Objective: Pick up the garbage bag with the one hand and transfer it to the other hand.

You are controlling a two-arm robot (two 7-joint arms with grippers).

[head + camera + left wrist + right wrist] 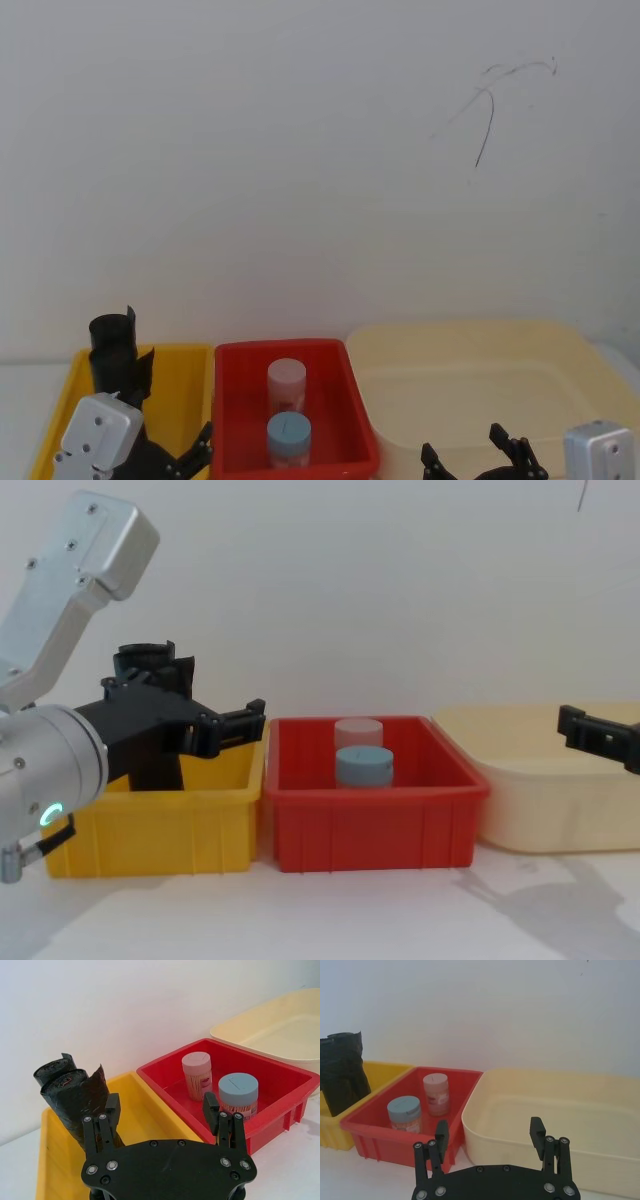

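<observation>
**Both grippers spread wide at the bins**

The left gripper [161, 1104], fingers apart, hangs over the front of the yellow bin [160, 830]. The right gripper [489, 1130], likewise spread, sits before the cream tub [540, 800]. Between bin and tub, a red bin [370, 825] holds a grey-blue jar [363, 765] with a pink jar [358, 730] behind it. The garbage bag [72, 1095] stands tilted at the yellow bin's back, a second roll [52, 1070] just behind it.
</observation>
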